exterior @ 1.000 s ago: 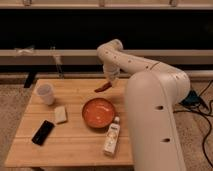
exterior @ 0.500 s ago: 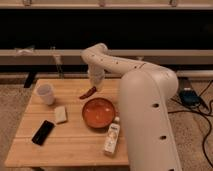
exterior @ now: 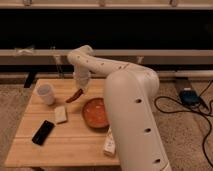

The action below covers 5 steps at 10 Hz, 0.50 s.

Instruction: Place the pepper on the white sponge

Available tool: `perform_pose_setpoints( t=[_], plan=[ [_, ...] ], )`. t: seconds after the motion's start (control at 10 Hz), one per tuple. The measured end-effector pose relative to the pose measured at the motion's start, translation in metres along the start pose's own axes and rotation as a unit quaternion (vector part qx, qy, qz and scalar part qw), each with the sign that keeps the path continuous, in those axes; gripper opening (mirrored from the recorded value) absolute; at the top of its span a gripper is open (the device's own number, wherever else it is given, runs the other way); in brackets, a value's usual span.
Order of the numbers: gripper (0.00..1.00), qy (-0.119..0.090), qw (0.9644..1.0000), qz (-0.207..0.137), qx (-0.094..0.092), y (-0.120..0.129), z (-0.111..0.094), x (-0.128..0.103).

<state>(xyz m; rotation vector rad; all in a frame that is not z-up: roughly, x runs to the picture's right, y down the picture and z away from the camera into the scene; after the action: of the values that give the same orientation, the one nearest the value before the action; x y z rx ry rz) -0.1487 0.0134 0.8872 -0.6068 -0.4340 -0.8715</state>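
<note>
The dark red-brown pepper (exterior: 75, 95) hangs tilted from my gripper (exterior: 81, 89), above the wooden table (exterior: 70, 137). The gripper is at the end of the white arm that reaches left over the table's back half. The white sponge (exterior: 60, 114) lies flat on the table, a little below and left of the pepper, apart from it. The pepper is held between the orange bowl and the white cup.
An orange bowl (exterior: 96, 113) sits right of the sponge. A white cup (exterior: 46, 93) stands at the back left. A flat black device (exterior: 43, 132) lies front left. A small white bottle (exterior: 109, 142) lies near the front edge, by the arm's large white body (exterior: 132, 125).
The arm has swung left over the table, carrying the pepper from above the bowl's far side toward the space over the sponge.
</note>
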Motion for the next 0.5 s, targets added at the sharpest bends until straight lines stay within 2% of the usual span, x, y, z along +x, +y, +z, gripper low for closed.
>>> perform_pose_setpoints(
  t=[0.2, 0.5],
  plan=[
    [0.00, -0.008, 0.9999, -0.010, -0.010, -0.008, 0.012, -0.026],
    [0.00, -0.023, 0.9985, -0.047, -0.014, -0.021, 0.023, -0.063]
  ],
)
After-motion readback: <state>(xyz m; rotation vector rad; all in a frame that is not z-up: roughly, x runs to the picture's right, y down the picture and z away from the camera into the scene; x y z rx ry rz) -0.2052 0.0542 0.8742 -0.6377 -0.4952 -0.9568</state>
